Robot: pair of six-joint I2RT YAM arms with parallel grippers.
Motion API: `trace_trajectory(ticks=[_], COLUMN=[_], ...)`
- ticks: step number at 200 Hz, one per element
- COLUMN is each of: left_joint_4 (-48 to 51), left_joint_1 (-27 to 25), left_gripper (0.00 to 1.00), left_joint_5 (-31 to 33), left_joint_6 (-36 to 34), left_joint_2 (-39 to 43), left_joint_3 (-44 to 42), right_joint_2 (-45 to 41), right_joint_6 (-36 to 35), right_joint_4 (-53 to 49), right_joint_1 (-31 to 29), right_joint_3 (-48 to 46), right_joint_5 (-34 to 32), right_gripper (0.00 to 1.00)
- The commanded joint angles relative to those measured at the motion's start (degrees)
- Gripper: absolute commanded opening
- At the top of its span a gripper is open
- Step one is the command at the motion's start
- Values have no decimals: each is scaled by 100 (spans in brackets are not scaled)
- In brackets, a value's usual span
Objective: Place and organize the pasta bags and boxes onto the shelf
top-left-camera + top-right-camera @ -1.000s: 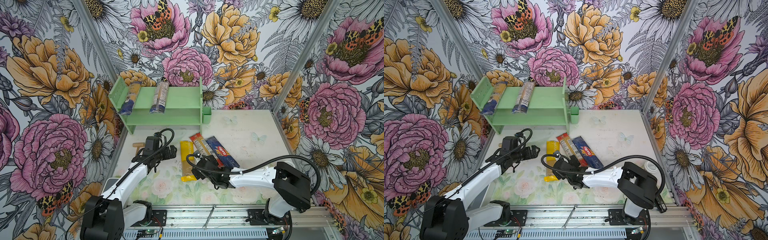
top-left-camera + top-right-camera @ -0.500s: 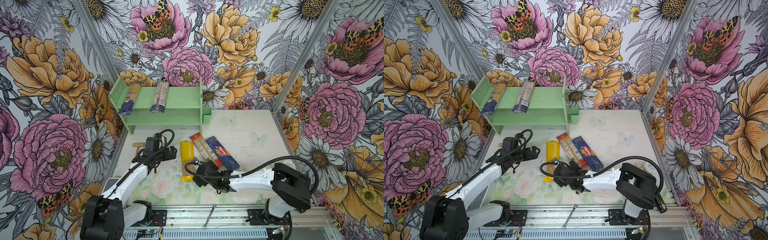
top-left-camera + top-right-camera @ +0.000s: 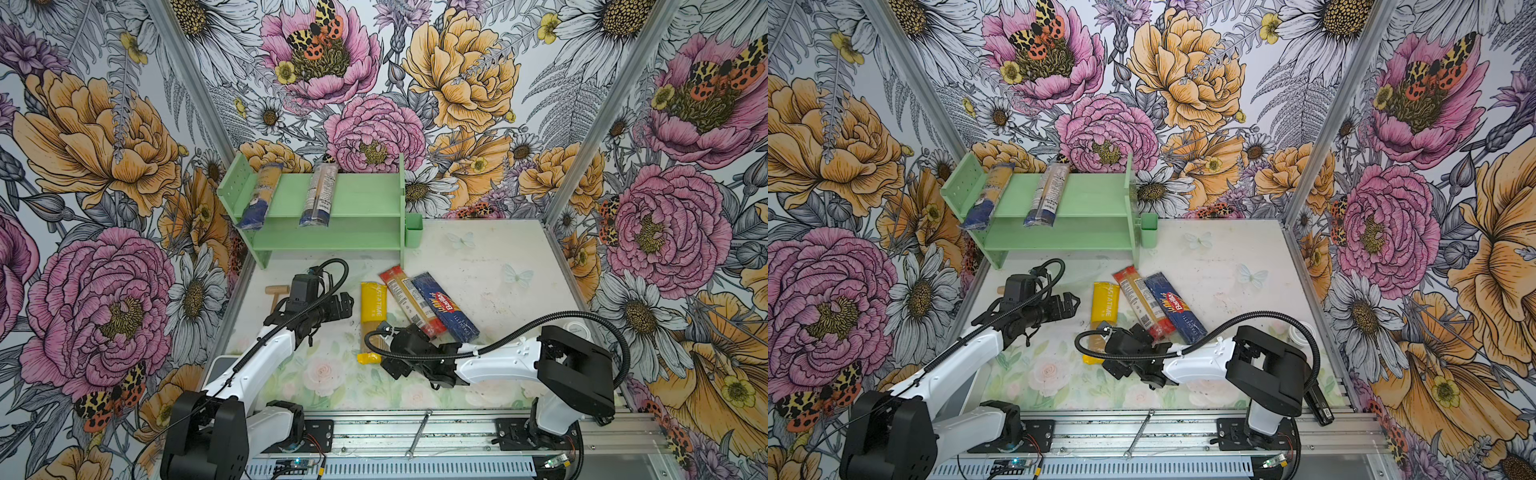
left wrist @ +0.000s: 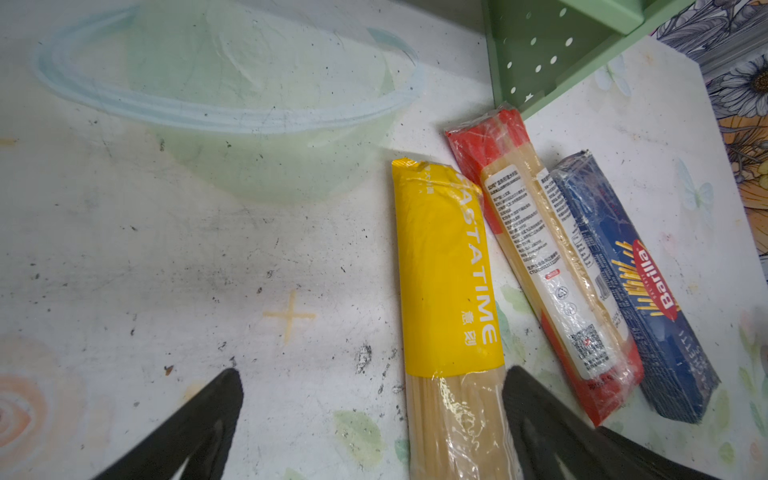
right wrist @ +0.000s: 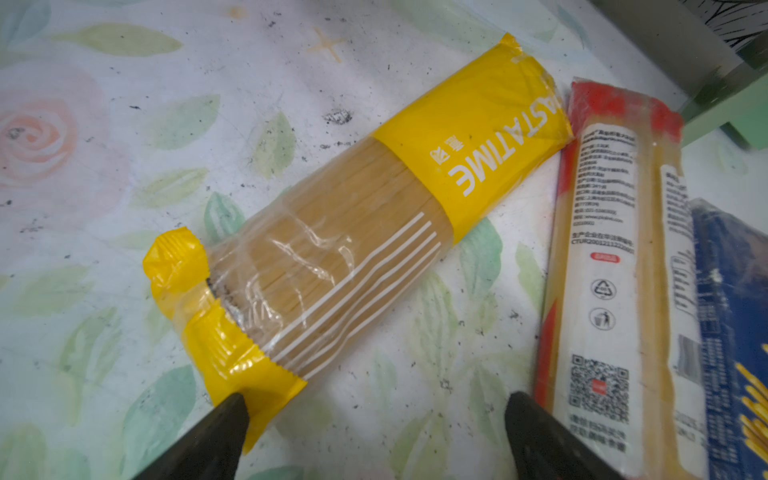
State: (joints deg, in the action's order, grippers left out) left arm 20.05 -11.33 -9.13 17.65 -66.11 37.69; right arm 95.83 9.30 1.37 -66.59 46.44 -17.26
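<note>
Off to the side I saw a wooden mallet (image 3: 277,291) near the left edge of the table (image 3: 478,266), a wrench (image 3: 417,432) on the front rail and a white lid (image 3: 577,329) at the right edge. A flat print on the table top lay between the left gripper (image 3: 344,306) and the shelf (image 3: 365,199). The shelf stood at the back wall with its green cup (image 3: 413,230) on its right side.

On its upper tier lay a blue-ended bag (image 3: 259,195) by the left panel and a second blue-ended bag (image 3: 318,193), well apart.

Mid-table, the yellow bag (image 3: 372,303), red-ended bag (image 3: 409,301) and Barilla box (image 3: 446,309) lay side by side. My right wrist covered part of the yellow bag's near half in both top views.

That bag was yellow with white lettering at its far half, clear over the spaghetti, and crumpled yellow at the near end.

The left jaws hung spread and empty beside it. The right gripper (image 5: 374,432) was spread too, with one fingertip (image 5: 232,415) at the crumpled end, and I couldn't tell if it touched.
</note>
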Motion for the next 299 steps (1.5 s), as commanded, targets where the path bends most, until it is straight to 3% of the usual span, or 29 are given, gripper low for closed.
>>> trace_trajectory(ticks=[1,49,176,240,299], left_joint_4=[-94,-81,-39,-51,-166], left_joint_1=[55,61,47,39,-4], left_gripper=[99,99,99,99,99], left_joint_5=[-104,-120,-141,-59,-26], left_joint_6=[17,37,30,102,245], left_joint_2=[-24,6,69,76,163], left_joint_3=[1,-8,-51,-104,-253], right_joint_2=[-34,-297,772,1402,1602], right_joint_6=[-165,-474,-501,-502,-667], right_joint_4=[217,574,1088,1374,1363], right_joint_1=[-64,-65,169,683,744], right_joint_3=[-180,-477,312,1091,1467], right_joint_5=[509,1119,-73,-27,400], right_gripper=[98,98,98,98,98])
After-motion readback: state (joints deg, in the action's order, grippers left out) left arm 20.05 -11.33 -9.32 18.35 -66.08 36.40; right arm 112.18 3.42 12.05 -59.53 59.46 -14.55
